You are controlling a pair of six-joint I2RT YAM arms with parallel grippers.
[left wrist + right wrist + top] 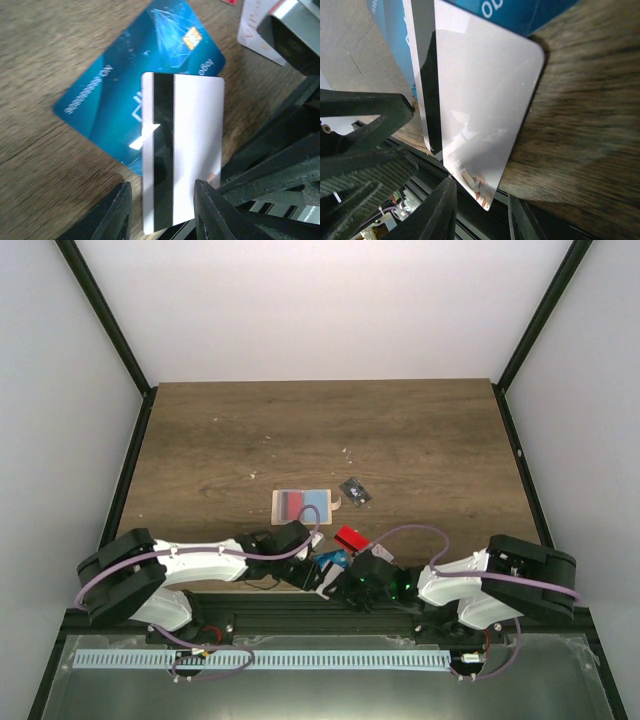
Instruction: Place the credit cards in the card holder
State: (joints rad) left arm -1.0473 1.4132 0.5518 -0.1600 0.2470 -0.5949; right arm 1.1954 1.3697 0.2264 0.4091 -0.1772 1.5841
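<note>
Card holder (277, 506) sits mid-table, close to the left arm. Left gripper (162, 190) has its jaws spread over the white black-stripe credit card (190, 130), no pinch. That card overlaps the blue card (100, 105), one end overhanging the near table edge. Right gripper (481, 197) is likewise parted, card corner between. Risk: a nudge tips it overboard. All the views show the overhang; only the top view shows the holder.

Left gripper (162, 185): reached low toward centre, jaws parted | right gripper (481, 190): facing it closely, grip unclear
</note>
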